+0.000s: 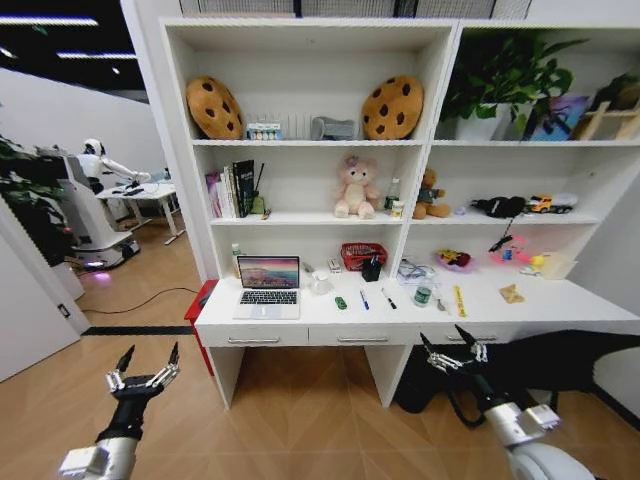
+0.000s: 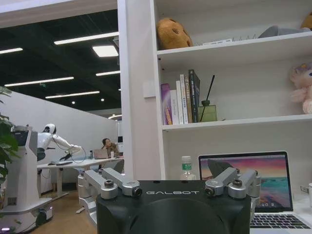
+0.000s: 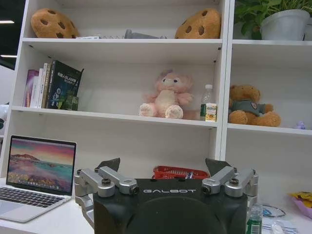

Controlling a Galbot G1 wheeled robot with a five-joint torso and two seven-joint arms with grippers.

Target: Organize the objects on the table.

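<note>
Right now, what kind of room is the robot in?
Probably an office or robot lab: a desk with an open laptop beneath toy-filled shelves, and another robot at a table behind.

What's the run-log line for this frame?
left hand: open, raised before desk | right hand: open, above desk height | laptop: open on table | nothing held

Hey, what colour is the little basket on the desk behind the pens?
Red, a small mesh basket at the back of the desk; clearest in the head view.
</note>
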